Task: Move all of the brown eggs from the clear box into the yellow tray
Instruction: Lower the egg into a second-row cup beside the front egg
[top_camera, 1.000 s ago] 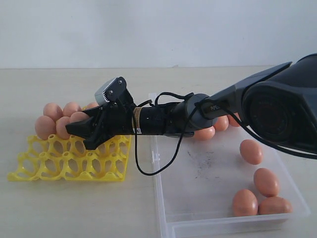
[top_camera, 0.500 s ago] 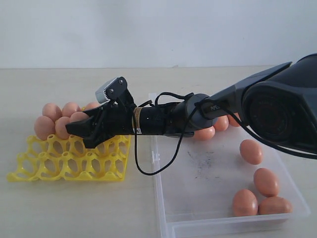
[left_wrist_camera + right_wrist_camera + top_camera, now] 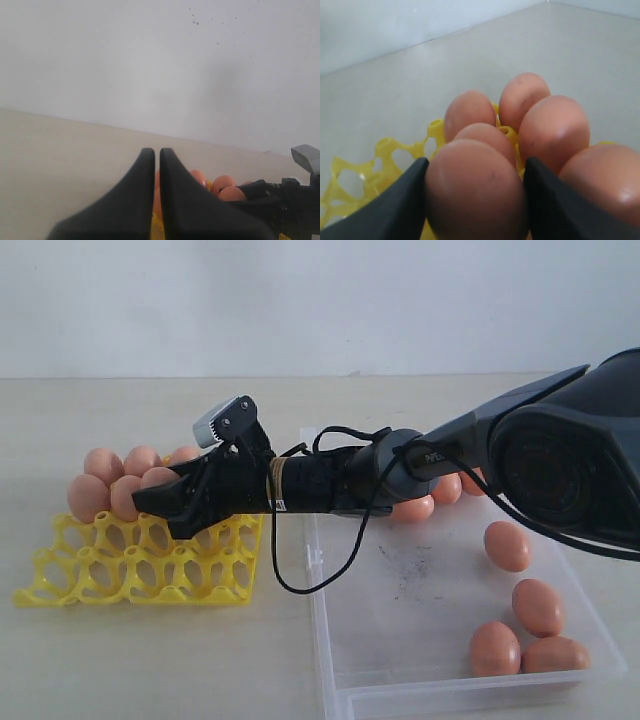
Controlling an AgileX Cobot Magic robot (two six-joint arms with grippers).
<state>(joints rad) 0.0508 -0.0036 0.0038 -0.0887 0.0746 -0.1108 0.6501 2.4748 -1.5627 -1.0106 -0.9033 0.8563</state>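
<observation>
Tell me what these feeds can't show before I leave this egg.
Right wrist view: the egg fills the lower centre of the frame between the right hand's fingers, hiding the cup below.
Exterior view: that hand covers part of the yellow tray.
Exterior view: the arm crosses the clear box's far end, so eggs there can't be counted.
Left wrist view: the left hand's shut fingers block most of the tray.

I see a pale tabletop [image 3: 150, 660] carrying two things directly: the yellow tray [image 3: 120, 565] and, near it, the larger clear box [image 3: 420, 590].
</observation>
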